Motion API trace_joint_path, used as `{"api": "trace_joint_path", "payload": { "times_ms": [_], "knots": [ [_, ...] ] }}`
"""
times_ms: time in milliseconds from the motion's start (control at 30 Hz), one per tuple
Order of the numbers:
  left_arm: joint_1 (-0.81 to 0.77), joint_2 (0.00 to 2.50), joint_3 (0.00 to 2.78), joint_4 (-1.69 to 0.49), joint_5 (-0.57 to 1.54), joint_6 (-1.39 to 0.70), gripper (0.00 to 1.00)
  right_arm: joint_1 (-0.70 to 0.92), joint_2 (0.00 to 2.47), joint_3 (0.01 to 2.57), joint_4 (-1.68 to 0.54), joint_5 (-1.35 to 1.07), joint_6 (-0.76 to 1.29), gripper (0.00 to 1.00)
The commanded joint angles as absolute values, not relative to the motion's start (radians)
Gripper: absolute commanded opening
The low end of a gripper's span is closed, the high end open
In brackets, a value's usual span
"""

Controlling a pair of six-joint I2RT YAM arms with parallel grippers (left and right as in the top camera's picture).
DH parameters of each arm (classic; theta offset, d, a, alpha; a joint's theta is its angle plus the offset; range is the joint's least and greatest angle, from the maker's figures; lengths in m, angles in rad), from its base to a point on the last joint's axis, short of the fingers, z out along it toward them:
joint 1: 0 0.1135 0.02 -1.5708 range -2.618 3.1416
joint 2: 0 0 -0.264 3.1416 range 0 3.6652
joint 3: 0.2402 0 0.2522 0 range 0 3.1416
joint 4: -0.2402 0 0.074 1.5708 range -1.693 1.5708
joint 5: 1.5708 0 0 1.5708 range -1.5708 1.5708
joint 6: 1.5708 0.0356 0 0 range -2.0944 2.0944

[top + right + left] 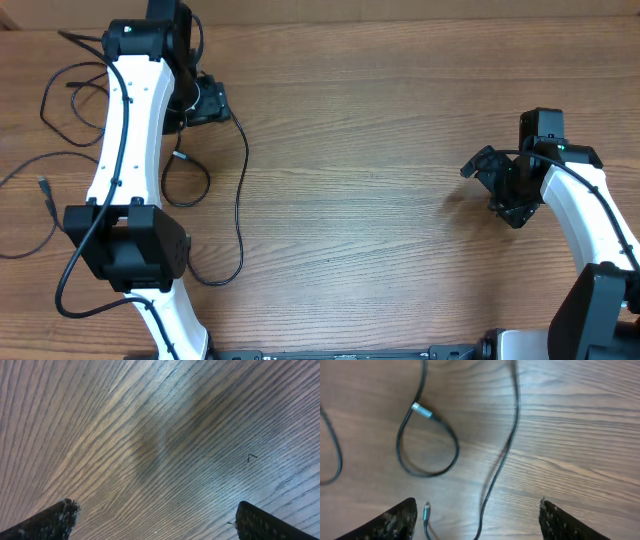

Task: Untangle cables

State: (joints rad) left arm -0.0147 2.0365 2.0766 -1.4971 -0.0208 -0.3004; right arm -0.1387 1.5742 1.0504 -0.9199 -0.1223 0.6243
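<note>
— Looking from overhead, where are the cables [240, 190] found?

— They are spread on the table [400, 120], all on the side of the left claw [207, 100]. One long black strand is led from just beside that claw down along the arm, and it is bent back in a hook under the arm's lower housing. More strands are scattered further left of the claw, beyond the arm, and some of them are crossed over one another. Part of that tangle is hidden by the arm, so the crossings cannot all be told.

— And the small loop [427, 445]?

— It is laid just below the left claw, closed on itself, with a silver plug [420, 410] where it is closed. In the wrist view it is shown left of the long strand and apart from it. A second plug tip [426, 509] is seen just beside the claw's left finger [395, 520].

— How is the left claw set?

— Its jaws are spread wide. The long strand is seen on the wood in the gap between them, touched by neither finger.

— And the right claw [505, 185]?

— It is placed far to the right of the left claw, well apart from every cable. Its jaws are likewise spread wide, and only wood grain is shown between them, along with a small dark mark [252, 457].
</note>
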Motion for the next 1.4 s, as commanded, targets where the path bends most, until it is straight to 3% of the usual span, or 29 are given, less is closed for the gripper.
{"api": "trace_joint_path", "payload": {
  "times_ms": [0, 200, 600, 933, 1367],
  "knots": [
    [0.017, 2.025, 2.082, -1.517, -0.048, -0.405, 0.78, -0.144, 1.574, 1.045, -0.918, -0.109, 0.621, 1.00],
    [0.090, 1.930, 2.081, -1.623, 0.019, -0.446, 0.81, -0.144, 1.574, 1.045, -0.917, -0.109, 0.621, 1.00],
    [0.124, 1.697, 1.966, -1.634, -0.022, -0.450, 0.84, -0.144, 1.574, 1.045, -0.917, -0.109, 0.621, 1.00],
    [0.124, 1.387, 1.398, -1.352, -0.025, -0.530, 0.84, -0.144, 1.574, 1.045, -0.918, -0.109, 0.621, 1.00],
    [0.150, 1.386, 0.915, -1.027, -0.080, -0.682, 0.82, -0.144, 1.574, 1.045, -0.918, -0.109, 0.621, 1.00]
  ]
}}
